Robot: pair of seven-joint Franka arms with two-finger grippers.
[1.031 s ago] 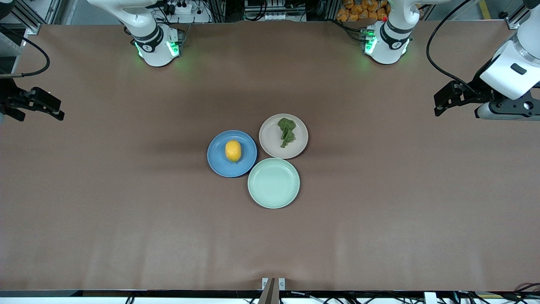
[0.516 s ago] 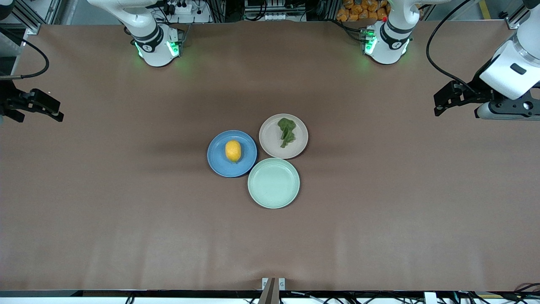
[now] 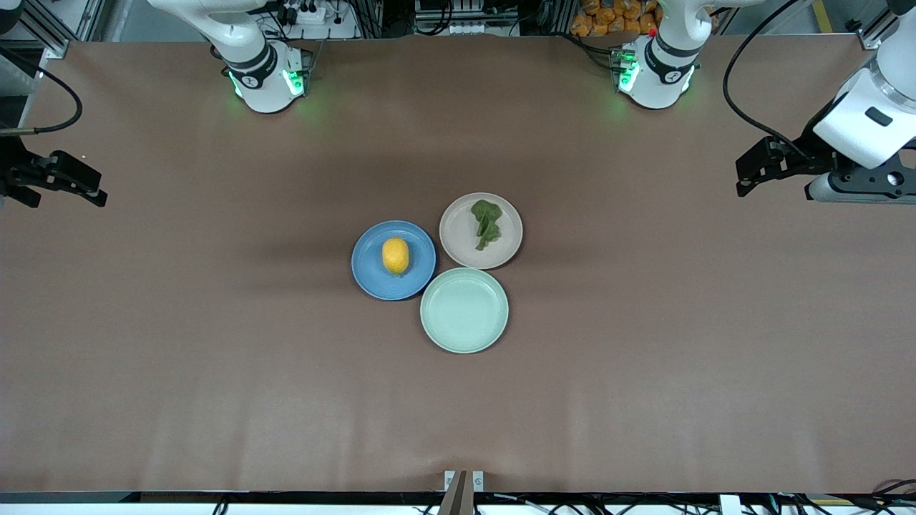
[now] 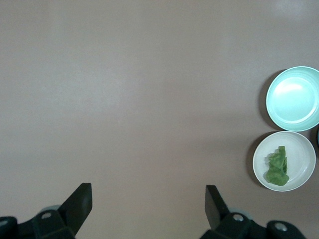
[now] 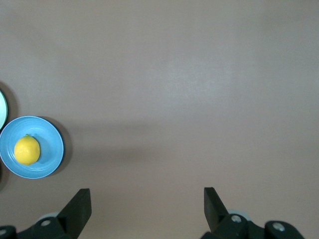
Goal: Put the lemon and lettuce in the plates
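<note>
Brown bench [image 3: 215, 372]: mid-frame, lemon [image 3: 395, 255] on blue plate [image 3: 372, 279], lettuce [image 3: 486, 223] on beige plate [image 3: 458, 247], mint plate [image 3: 464, 310] touching both. Left end effector [image 3: 748, 182] and right end effector [image 3: 93, 193] wait spread at frame edges.

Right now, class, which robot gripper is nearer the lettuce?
Left. The left gripper hangs over its table end, closer to the lettuce; the right gripper is off at its own end.

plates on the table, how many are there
3, clustered mid-table: blue plate holding the lemon, beige plate holding the lettuce, and an empty mint-green plate nearest the front camera. None seems hidden.
</note>
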